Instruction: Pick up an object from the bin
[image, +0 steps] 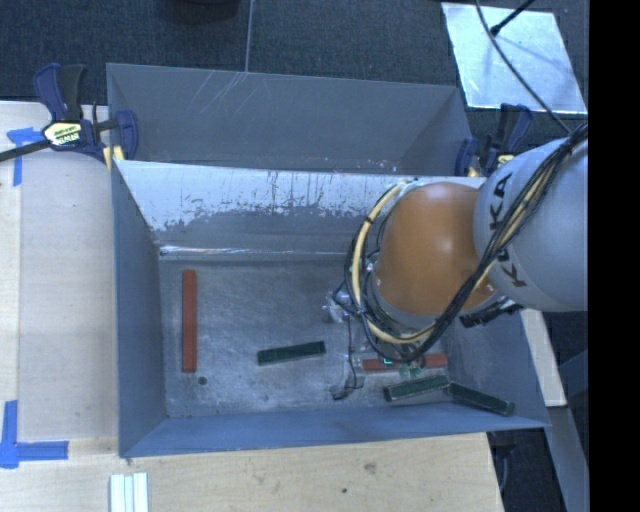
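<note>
My gripper hangs low over the bin floor at the front right, mostly hidden under the arm's orange dome. Just right of it lies a short red-brown bar, partly covered by the dome. A dark green bar lies right below that one. Left of the gripper, a little apart from it, another dark green bar lies flat on the floor, nearly level.
A long red bar lies upright along the left side of the floor. A further dark bar rests against the front right wall. The arm and its cables cover the bin's right side.
</note>
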